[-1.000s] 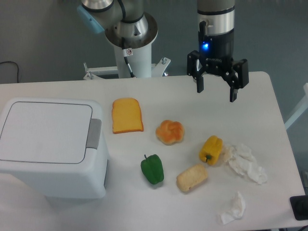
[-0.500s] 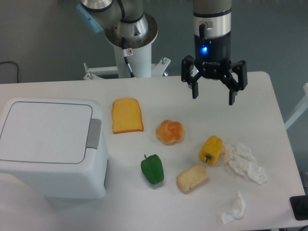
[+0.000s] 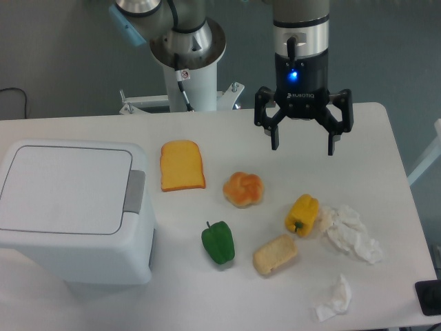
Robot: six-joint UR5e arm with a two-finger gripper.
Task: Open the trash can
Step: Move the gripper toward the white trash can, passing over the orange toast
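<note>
The trash can (image 3: 72, 210) sits at the left end of the white worktop (image 3: 386, 138), its flat lid down and the grey push tab (image 3: 134, 191) on its right edge. Well apart from it, over the far right part of the worktop, the gripper (image 3: 302, 143) hangs with its fingers (image 3: 274, 138) spread wide and pointing down — nothing is between them. Between bin and gripper lies a slice of toast (image 3: 182, 165), with a bread roll (image 3: 243, 189) just right of it. Nearer the front lie a green pepper (image 3: 218, 242), a crusty bun (image 3: 275, 254) and a yellow pepper (image 3: 302, 214) — the last touching crumpled tissue (image 3: 351, 233).
</note>
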